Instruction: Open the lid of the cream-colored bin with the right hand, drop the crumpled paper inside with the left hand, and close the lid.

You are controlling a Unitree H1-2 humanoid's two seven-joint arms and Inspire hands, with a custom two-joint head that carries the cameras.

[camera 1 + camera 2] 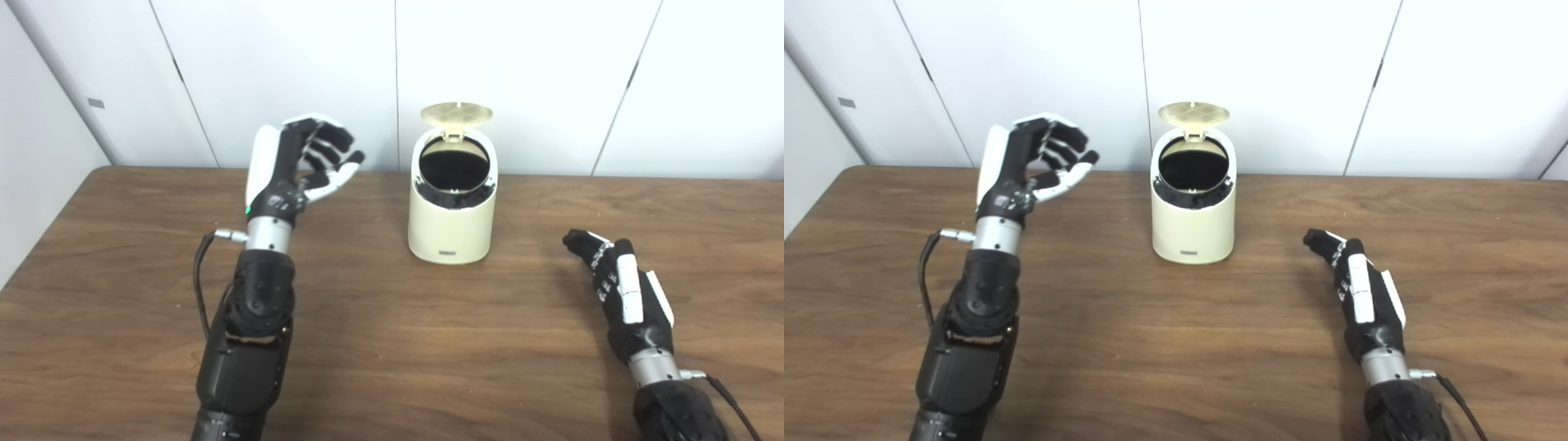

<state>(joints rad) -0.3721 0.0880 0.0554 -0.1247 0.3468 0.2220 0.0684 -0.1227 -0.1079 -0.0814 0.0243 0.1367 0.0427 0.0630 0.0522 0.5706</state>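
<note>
The cream-colored bin (452,226) stands on the table's far middle. Its round lid (456,114) is tipped up and back, so the dark inside (454,169) shows. No crumpled paper is visible anywhere. My left hand (303,162) is raised above the table to the left of the bin, palm toward it, fingers apart and loosely curled, holding nothing. My right hand (615,285) rests low over the table to the right of the bin and nearer to me, fingers stretched out together toward the bin and empty.
The brown wooden table (392,343) reaches from the near edge back to white wall panels (520,73) right behind the bin. A black cable (199,269) loops off the left wrist.
</note>
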